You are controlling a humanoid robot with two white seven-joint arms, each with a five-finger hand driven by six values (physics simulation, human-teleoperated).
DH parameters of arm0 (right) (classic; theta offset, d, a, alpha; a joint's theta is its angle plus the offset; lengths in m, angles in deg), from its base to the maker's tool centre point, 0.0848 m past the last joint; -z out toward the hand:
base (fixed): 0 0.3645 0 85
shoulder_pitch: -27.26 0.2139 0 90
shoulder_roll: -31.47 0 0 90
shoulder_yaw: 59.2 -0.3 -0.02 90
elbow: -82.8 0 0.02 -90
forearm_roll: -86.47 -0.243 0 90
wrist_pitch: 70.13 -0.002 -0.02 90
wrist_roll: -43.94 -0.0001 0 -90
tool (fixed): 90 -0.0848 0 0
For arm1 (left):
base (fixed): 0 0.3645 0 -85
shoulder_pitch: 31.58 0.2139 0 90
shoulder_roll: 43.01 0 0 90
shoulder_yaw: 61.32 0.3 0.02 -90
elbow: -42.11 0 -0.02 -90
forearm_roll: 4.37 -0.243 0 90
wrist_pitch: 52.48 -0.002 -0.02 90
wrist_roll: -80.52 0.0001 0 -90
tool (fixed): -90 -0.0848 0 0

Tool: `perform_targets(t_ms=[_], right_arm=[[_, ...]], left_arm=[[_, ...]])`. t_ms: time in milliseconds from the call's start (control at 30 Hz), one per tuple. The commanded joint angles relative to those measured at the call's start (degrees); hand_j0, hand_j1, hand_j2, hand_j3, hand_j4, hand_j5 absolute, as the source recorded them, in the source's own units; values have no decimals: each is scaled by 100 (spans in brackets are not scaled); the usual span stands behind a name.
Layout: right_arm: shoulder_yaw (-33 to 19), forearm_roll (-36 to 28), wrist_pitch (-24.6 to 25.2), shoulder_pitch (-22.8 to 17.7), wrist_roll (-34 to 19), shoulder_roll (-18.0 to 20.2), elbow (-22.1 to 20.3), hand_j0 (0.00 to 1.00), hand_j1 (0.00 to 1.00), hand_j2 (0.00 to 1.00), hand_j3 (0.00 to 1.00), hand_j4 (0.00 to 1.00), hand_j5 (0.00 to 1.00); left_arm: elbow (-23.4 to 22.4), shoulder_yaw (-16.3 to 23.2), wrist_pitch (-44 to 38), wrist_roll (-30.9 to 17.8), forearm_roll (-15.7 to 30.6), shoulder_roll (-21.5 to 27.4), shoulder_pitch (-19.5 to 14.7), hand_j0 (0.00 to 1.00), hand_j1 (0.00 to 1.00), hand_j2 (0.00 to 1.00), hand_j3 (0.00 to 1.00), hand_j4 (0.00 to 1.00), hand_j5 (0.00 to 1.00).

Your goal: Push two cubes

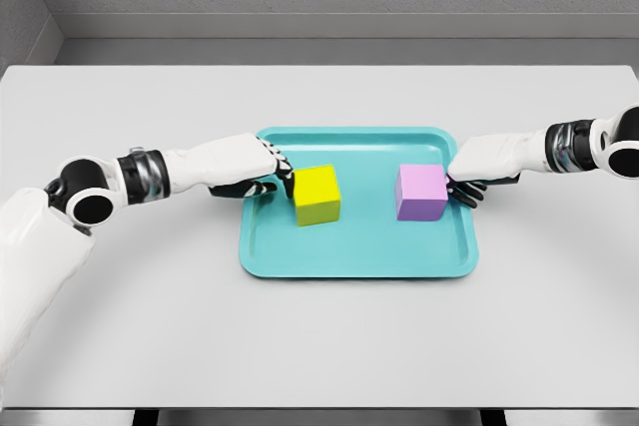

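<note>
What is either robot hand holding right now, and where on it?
Nothing is grasped. The left robot hand has fingertips against the yellow cube's left side; the right robot hand presses the purple cube's right side. Both cubes sit on the teal tray.

No readable text anywhere. Cubes [318, 195], tray [357, 258] and surface [319, 336] carry no labels, numbers or markings.
</note>
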Motion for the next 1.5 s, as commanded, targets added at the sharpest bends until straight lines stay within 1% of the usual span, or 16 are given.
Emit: perform_targets(t_ms=[0, 367, 533, 667, 733, 767, 867, 933, 1000, 1333, 1467], right_arm=[[24, -47, -20, 9, 13, 2, -7, 10, 10, 10, 10, 10, 10], [51, -47, -20, 26, 13, 46, 19, 11, 11, 11, 11, 11, 11], [68, -47, -20, 26, 13, 46, 54, 11, 11, 11, 11, 11, 11], [112, -38, -20, 35, 13, 2, 177, 11, 11, 11, 11, 11, 11], [139, 41, -20, 35, 13, -16, 177, 11, 11, 11, 11, 11, 11], [147, 59, -20, 44, 13, -42, 177, 11, 11, 11, 11, 11, 11], [191, 111, -20, 44, 13, -86, 204, 11, 11, 11, 11, 11, 11], [200, 156, -20, 44, 13, -139, 204, 11, 11, 11, 11, 11, 11], [332, 156, -20, 79, 13, -165, 204, 11, 11, 11, 11, 11, 11], [332, 156, -20, 123, 13, -157, 151, 11, 11, 11, 11, 11, 11], [341, 156, -20, 132, 13, -113, 212, 11, 11, 11, 11, 11, 11]], left_arm=[[-1, 4, 2, -1, 6, -17, 0, 51, 51, 51, 51, 51, 51], [-1, 48, 2, -1, 6, -52, -18, 51, 51, 51, 51, 51, 51], [8, -31, 2, -1, 32, 71, 18, 49, 49, 49, 49, 49, 49], [-18, -92, 2, -1, 24, 124, 9, 49, 49, 49, 49, 49, 49], [-255, -136, 2, -1, 24, 98, -35, 49, 49, 49, 49, 49, 49], [-264, -136, 2, -1, 24, 71, -35, 49, 49, 49, 49, 49, 49], [-493, -127, 2, -1, 15, -16, -62, 49, 49, 49, 49, 49, 49], [-501, -119, 2, -1, 15, -104, -62, 49, 49, 49, 49, 49, 49], [-501, -101, 2, -1, 15, -157, -62, 49, 49, 49, 49, 49, 49], [-493, -84, 2, -1, 23, -280, -70, 49, 49, 49, 49, 49, 49], [-501, -66, 2, -1, 6, -386, -70, 48, 48, 48, 48, 48, 48]])
